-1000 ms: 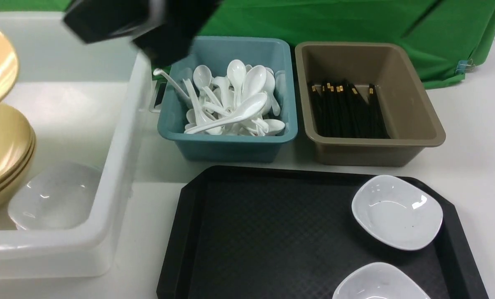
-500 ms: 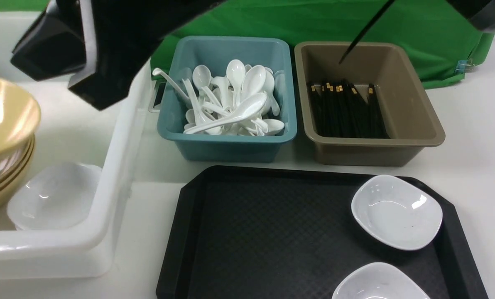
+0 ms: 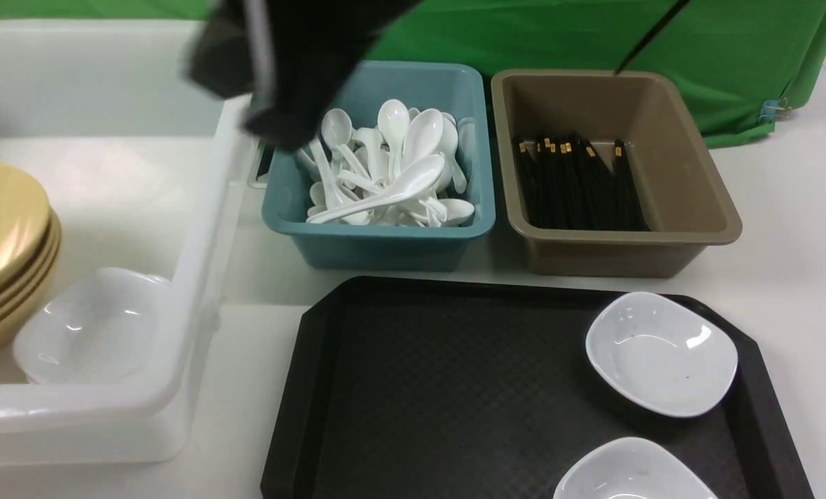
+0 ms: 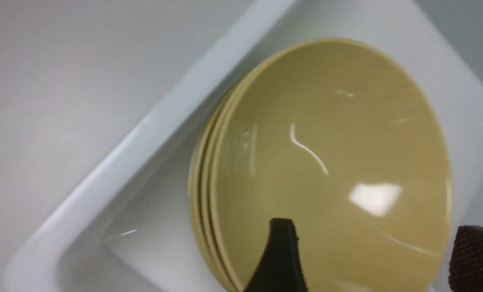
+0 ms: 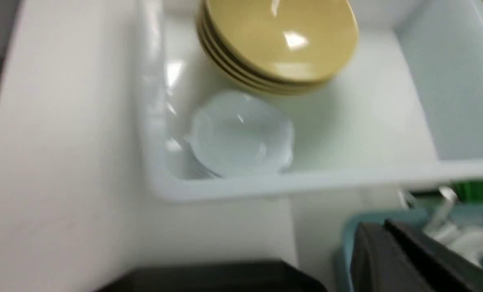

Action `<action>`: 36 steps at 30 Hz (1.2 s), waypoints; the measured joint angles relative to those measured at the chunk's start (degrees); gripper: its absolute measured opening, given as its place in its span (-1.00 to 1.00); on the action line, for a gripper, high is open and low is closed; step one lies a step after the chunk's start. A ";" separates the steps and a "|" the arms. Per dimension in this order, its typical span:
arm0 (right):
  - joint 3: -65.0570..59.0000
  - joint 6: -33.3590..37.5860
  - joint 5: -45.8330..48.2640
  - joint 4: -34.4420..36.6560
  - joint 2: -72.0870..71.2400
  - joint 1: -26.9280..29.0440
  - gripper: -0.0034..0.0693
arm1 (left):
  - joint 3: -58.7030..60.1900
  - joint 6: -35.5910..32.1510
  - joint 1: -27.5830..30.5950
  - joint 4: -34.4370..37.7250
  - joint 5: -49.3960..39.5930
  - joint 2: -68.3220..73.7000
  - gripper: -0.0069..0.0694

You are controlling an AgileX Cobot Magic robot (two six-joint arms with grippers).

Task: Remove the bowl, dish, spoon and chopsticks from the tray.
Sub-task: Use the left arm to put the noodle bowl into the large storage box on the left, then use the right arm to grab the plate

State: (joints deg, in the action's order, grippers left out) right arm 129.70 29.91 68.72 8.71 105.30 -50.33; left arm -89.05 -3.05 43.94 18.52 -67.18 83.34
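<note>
The mustard bowl [image 3: 1, 222] lies on top of a stack of like bowls in the white bin [image 3: 198, 229]. My left gripper [image 4: 377, 255] hangs open just above this bowl [image 4: 326, 162], its fingers apart and touching nothing. In the front view the right arm [image 3: 281, 62] is a dark blur. On the black tray [image 3: 454, 388] sit two white dishes [image 3: 662, 353] [image 3: 635, 475]. My right gripper [image 5: 383, 233] is shut on nothing. The tip [image 3: 652, 34] of a black cable hangs over the brown tub.
A blue tub [image 3: 378, 239] holds several white spoons. Beside it, a brown tub [image 3: 628, 242] holds several black chopsticks. A white dish [image 3: 91, 326] lies in the white bin next to the bowl stack. Green cloth hangs behind the tubs.
The left gripper has opened and the tilted bowl has settled flat onto the stack. The right arm has swung right. The cable tip has shifted.
</note>
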 joint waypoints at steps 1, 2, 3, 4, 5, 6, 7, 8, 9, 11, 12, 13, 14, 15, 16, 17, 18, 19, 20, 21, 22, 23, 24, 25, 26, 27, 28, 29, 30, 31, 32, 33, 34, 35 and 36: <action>-0.76 -1.75 0.22 -2.55 -0.96 0.82 -0.88 | -0.40 -1.13 -1.93 0.12 -0.52 -1.16 0.30; -1.00 -2.11 0.28 -3.77 -1.45 1.05 -0.88 | -0.55 -1.47 -3.08 0.19 -0.65 -1.72 0.24; -2.05 -3.47 0.36 -5.34 -2.25 2.14 -0.88 | -0.71 -2.84 -5.83 0.39 -1.00 -2.82 0.10; -4.06 -5.11 0.41 -8.08 -4.34 4.25 -0.88 | -0.85 -4.05 -10.76 0.77 -1.20 -4.33 -0.16; -7.23 -6.51 0.41 -9.46 -6.46 7.33 -0.88 | -0.89 -5.02 -16.56 1.22 -1.32 -5.62 -0.44; -8.84 -6.89 0.49 -10.12 -8.01 8.82 -0.88 | -0.92 -5.46 -20.81 1.44 -1.48 -6.30 -0.58; -11.87 -7.46 0.49 -10.55 -9.66 11.35 -0.88 | -0.96 -6.04 -26.36 1.57 -1.55 -6.94 -0.70; -15.28 -7.98 0.49 -10.97 -12.25 13.94 -0.88 | -0.96 -6.30 -32.12 1.57 -1.62 -7.37 -0.77; -18.98 -8.47 0.57 -11.07 -14.04 16.45 -0.88 | -0.96 -6.38 -37.97 1.25 -1.77 -7.51 -0.81; -25.39 -9.40 0.57 -10.46 -17.98 20.11 -0.88 | -0.96 -6.18 -47.27 -0.56 -1.82 -7.43 -0.85; -29.62 -9.56 0.69 -9.45 -20.06 21.98 -0.88 | -0.96 -5.75 -52.89 -1.84 -1.97 -7.07 -0.86; -35.65 -9.72 0.78 -8.05 -22.27 23.76 -0.87 | -0.96 -4.78 -58.24 -3.86 -2.11 -6.57 -0.86; -38.18 -9.76 0.78 -7.16 -23.54 24.21 -0.87 | -0.96 -4.15 -63.25 -5.11 -2.11 -5.92 -0.87; -42.33 -9.76 0.60 -6.27 -24.83 24.59 -0.85 | -0.96 -3.50 -67.85 -6.50 -2.11 -5.02 -0.87; -45.51 -9.69 0.38 -5.82 -25.44 24.69 -0.82 | -0.96 -3.18 -71.21 -7.11 -1.91 -4.24 -0.87; -49.29 -9.69 -0.50 -5.23 -26.27 24.72 -0.78 | -0.96 -3.04 -74.24 -7.47 -1.43 -3.36 -0.87; -53.45 -9.93 -2.32 -4.67 -26.81 24.72 -0.72 | -0.96 -2.84 -78.68 -7.75 -0.11 -1.65 -0.87; -54.11 -9.94 -2.64 -4.56 -26.86 24.72 -0.69 | -0.96 -2.70 -79.23 -7.75 0.12 -1.39 -0.87; -58.31 -10.54 -5.67 -4.11 -26.93 24.72 -0.58 | -0.96 -2.16 -82.47 -7.75 1.47 0.38 -0.87; -60.50 -10.69 -8.27 -4.04 -26.86 24.72 -0.51 | -0.96 -1.51 -84.17 -7.81 2.20 1.56 -0.87; -63.42 -10.76 -10.81 -3.95 -26.40 24.72 -0.37 | -0.96 -1.31 -85.38 -7.86 2.66 2.66 -0.87; -65.05 -10.76 -13.13 -3.94 -25.93 24.72 -0.28 | -0.96 -1.19 -86.16 -7.93 2.95 3.59 -0.87; -66.64 -10.76 -15.00 -3.89 -25.04 24.72 -0.15 | -0.84 -1.13 -86.54 -7.93 3.21 4.34 -0.87; -67.33 -10.76 -15.79 -3.83 -24.34 24.72 -0.07 | -0.74 -1.06 -86.67 -8.08 3.36 4.54 -0.87; -68.24 -10.76 -17.44 -3.78 -22.28 24.72 0.10 | -0.07 -0.94 -86.73 -8.80 3.89 4.98 -0.87; -68.58 -10.76 -18.99 -3.78 -20.27 24.72 0.25 | 0.87 -0.78 -86.73 -9.92 4.33 5.05 -0.87; -68.57 -10.76 -19.26 -3.78 -19.92 24.72 0.25 | 1.23 -0.78 -86.73 -10.11 4.45 5.05 -0.87; -68.69 -10.76 -21.11 -3.78 -17.87 24.72 0.37 | 2.47 -0.21 -86.59 -11.18 4.58 5.05 -0.87; -68.75 -10.76 -22.52 -3.78 -16.13 24.72 0.45 | 3.37 -0.04 -86.34 -11.41 4.58 5.05 -0.87; -68.75 -10.76 -23.96 -3.76 -14.02 24.59 0.50 | 4.79 0.10 -85.90 -11.41 4.58 5.05 -0.87; -68.75 -10.76 -25.15 -3.76 -12.36 24.43 0.54 | 6.20 0.08 -85.42 -11.42 4.82 5.05 -0.87; -68.75 -10.82 -26.13 -3.76 -11.11 24.39 0.56 | 7.13 0.12 -85.12 -11.42 5.09 4.98 -0.87; -68.70 -10.95 -27.34 -3.81 -9.60 24.31 0.58 | 8.22 0.12 -84.91 -11.42 5.42 4.92 -0.87; -68.53 -11.54 -28.54 -3.81 -8.24 24.19 0.59 | 9.19 0.05 -84.62 -11.42 6.05 4.85 -0.87; -68.53 -11.86 -29.02 -3.81 -7.73 24.19 0.59 | 9.59 0.05 -84.53 -11.42 6.38 4.75 -0.87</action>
State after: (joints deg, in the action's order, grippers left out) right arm 61.17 18.05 39.70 4.89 97.57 -26.14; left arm -79.46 -3.00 -40.59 7.10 -60.80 88.09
